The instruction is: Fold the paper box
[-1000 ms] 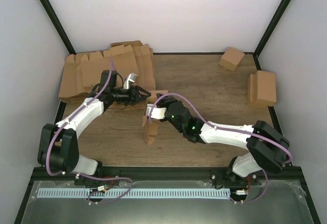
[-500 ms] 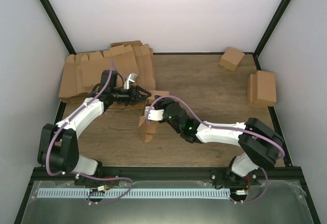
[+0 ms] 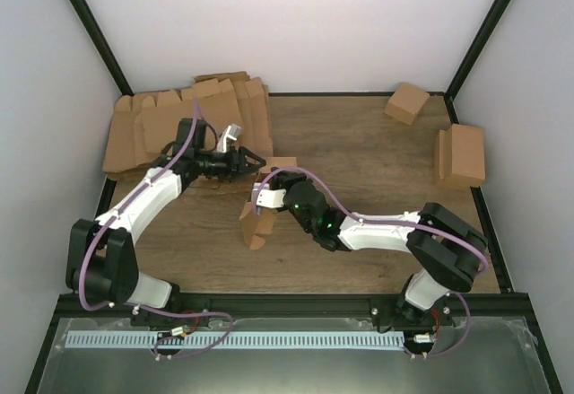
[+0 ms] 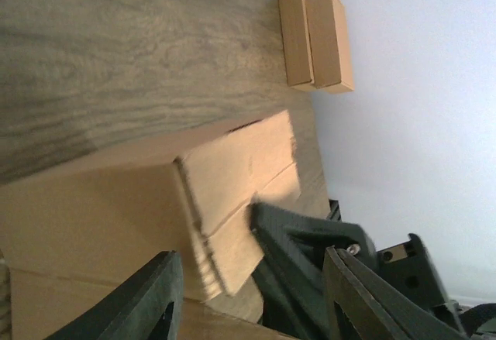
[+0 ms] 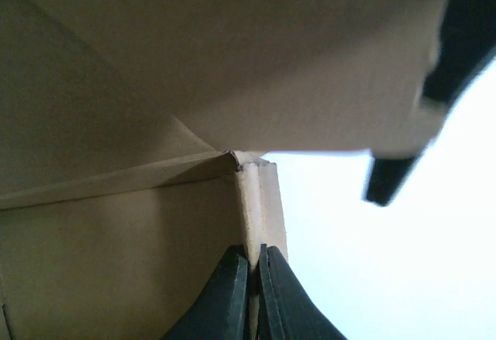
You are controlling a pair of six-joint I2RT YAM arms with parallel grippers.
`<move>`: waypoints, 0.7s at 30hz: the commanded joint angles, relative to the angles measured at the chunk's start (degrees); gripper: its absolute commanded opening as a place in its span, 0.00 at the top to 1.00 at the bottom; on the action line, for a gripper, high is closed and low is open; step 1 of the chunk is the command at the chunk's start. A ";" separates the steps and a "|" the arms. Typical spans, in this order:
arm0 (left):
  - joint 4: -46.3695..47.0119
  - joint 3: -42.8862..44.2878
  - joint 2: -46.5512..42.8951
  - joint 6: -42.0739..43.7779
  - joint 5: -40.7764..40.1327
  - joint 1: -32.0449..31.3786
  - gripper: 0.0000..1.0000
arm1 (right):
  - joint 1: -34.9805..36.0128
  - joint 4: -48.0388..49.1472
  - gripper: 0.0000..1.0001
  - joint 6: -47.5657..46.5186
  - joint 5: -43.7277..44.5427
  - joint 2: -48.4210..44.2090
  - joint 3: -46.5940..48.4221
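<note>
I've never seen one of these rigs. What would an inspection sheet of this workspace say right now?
Surface: wooden table, brown grain.
Job's things: paper box, partly folded, standing up near the middle.
Clutter: pile of flat blanks far left; small box far right; two boxes side by side at the right edge.
Grippers: right gripper shut on a paper box edge; left gripper open by the box's far end, contact unclear.
Cables: purple cables looping along both arms.
Surroundings: white walls, black frame posts.

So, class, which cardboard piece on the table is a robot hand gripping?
The half-folded box mid-table: the right hand is pinched shut on its edge. The flat pile, the small box and the boxes at the right edge lie free.
</note>
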 commanded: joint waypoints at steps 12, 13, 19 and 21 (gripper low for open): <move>-21.08 23.53 -12.40 8.30 -18.78 0.82 0.34 | -8.72 -45.63 0.99 47.94 -13.67 -7.99 18.28; -21.85 24.55 -12.73 8.54 -18.76 0.91 0.34 | -9.12 -49.50 0.99 51.01 -14.76 -8.49 19.38; -24.79 25.03 -12.29 11.13 -17.37 0.94 0.33 | -11.02 -59.73 0.99 68.21 -24.46 -13.67 14.14; -24.60 23.32 -12.28 11.65 -16.62 0.94 0.33 | -11.13 -59.18 0.99 72.30 -27.05 -15.70 9.48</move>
